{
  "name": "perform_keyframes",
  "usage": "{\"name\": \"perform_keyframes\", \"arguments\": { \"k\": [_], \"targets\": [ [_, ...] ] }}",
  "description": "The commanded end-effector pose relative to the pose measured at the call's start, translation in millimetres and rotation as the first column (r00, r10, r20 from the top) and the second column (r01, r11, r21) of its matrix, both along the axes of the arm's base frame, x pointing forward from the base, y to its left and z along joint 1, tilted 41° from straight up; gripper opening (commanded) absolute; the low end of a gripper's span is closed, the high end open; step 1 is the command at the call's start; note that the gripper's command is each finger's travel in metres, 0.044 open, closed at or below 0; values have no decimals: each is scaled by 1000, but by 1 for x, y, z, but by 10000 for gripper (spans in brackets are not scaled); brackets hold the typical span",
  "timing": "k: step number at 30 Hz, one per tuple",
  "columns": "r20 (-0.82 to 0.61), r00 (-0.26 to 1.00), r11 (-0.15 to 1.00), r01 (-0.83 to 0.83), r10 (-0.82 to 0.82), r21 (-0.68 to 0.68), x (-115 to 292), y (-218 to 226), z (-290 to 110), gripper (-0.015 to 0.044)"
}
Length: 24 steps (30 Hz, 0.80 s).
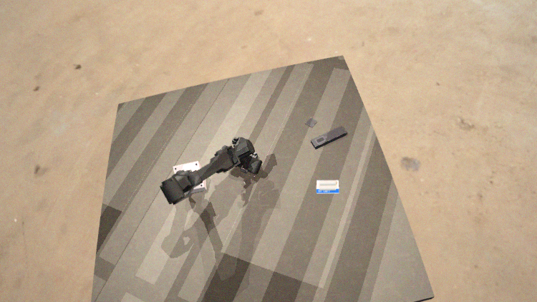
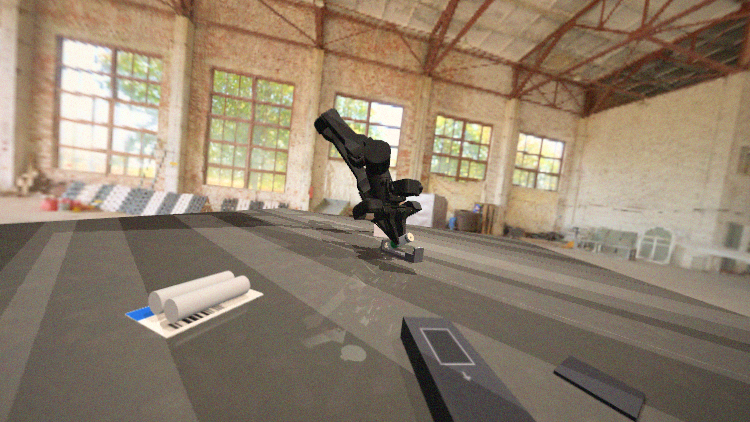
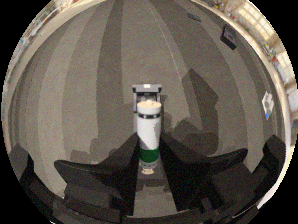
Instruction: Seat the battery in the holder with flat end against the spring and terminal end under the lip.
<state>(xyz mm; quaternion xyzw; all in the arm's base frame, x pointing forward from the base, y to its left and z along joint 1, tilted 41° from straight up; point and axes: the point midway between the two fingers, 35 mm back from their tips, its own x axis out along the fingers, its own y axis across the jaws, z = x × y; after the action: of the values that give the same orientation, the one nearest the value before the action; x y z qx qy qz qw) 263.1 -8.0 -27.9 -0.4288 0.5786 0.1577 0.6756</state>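
Observation:
My gripper point(image 3: 149, 157) point(image 2: 394, 237) point(image 1: 248, 167) is shut on the battery point(image 3: 149, 129) point(image 2: 404, 239), a white cylinder with a green band near the fingers. It holds the battery lengthwise over the dark grey holder point(image 3: 148, 88) point(image 2: 411, 255), which lies on the table right below. In the exterior view the battery sits low and slightly tilted, just above or touching the holder; I cannot tell which. The fingers grip the battery's green end. From above, the arm hides the holder and the battery.
A white card with a blue edge carrying two white cylinders point(image 2: 199, 298) point(image 1: 327, 185) lies apart to one side. A long dark block point(image 2: 451, 367) point(image 1: 329, 137) and a small dark flat plate point(image 2: 600, 387) point(image 1: 311, 122) lie further off. The arm's white base plate point(image 1: 185, 165) is behind.

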Motion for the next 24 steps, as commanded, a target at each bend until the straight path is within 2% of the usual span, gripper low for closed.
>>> {"name": "perform_keyframes", "arguments": {
  "k": [1,24],
  "targets": [
    [-11,1000,1000,5,-5,-10,-4,-3,0,59],
    [-113,989,993,80,-90,-85,0,-3,-6,59]
  ]
}}
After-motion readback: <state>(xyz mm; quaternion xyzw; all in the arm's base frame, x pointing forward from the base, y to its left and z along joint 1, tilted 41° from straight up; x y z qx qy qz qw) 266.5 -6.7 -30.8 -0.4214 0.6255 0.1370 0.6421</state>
